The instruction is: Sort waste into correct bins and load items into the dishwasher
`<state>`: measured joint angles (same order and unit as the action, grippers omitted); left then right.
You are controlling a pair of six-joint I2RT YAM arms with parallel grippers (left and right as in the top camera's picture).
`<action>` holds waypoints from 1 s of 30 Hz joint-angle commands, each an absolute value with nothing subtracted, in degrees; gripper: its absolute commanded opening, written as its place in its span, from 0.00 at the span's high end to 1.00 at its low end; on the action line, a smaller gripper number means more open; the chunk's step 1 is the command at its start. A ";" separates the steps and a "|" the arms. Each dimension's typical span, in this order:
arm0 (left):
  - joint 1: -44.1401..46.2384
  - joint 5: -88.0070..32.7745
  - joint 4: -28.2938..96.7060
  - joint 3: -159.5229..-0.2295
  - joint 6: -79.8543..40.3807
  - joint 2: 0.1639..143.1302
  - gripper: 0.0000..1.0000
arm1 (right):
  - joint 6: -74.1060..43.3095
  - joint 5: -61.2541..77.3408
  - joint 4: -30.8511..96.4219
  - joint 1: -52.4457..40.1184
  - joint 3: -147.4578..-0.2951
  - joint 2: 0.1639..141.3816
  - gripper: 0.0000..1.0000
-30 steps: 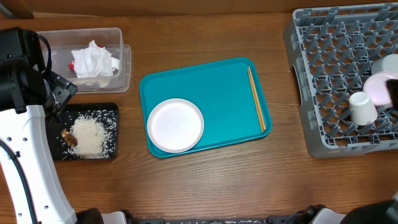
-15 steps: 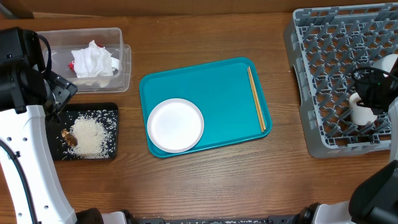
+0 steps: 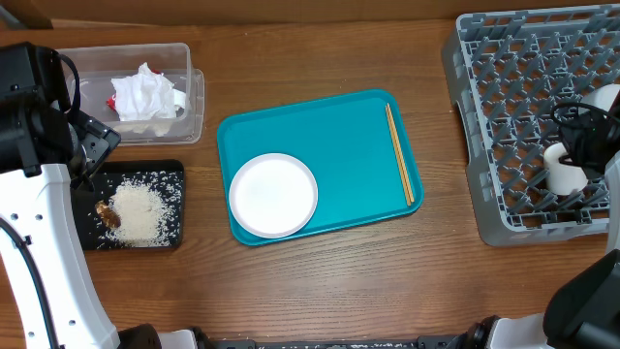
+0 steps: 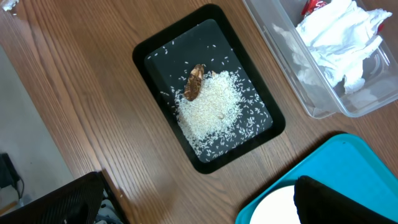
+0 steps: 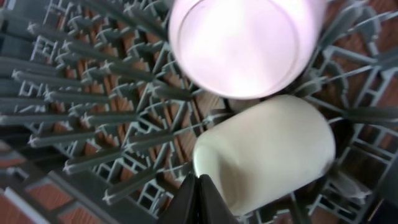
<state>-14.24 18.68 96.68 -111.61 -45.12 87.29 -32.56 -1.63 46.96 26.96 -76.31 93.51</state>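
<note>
Right end effector [image 5: 199,198] pressed together, pinching nothing, tips just beside cup [image 5: 264,155] in grey rack [image 3: 504,116]; bowl [image 5: 239,43] adjacent. Left end effector [image 4: 205,208] spread wide above black tray [image 4: 163,65] holding rice [image 4: 211,109]. Plate [image 3: 273,194], chopsticks [image 3: 400,155] on teal tray [image 3: 349,136]. Tissues [image 3: 145,95] in clear tub [image 3: 194,97].

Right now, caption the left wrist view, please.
Rice and a scrap on the black tray; tissues in the clear tub.

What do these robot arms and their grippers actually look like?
The left arm and right arm have white links with black joints. A black cable loops at the left arm's wrist. The right gripper has dark tapered fingers; the left gripper has blocky black ones.
</note>
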 commanded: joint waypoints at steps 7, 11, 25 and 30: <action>-14.24 19.44 96.79 -111.53 -46.50 87.35 0.00 | -31.59 -0.19 48.53 26.96 -76.18 98.63 0.96; -14.24 19.44 96.79 -111.53 -46.50 87.35 0.00 | -31.97 -0.54 48.99 27.46 -76.18 100.49 0.96; -14.24 19.44 96.79 -111.53 -46.50 87.35 0.00 | -35.03 -10.02 63.24 27.49 -87.92 99.48 0.96; -14.24 19.44 96.79 -111.53 -46.50 87.35 0.00 | -39.33 -14.37 65.54 27.49 -87.94 99.48 0.96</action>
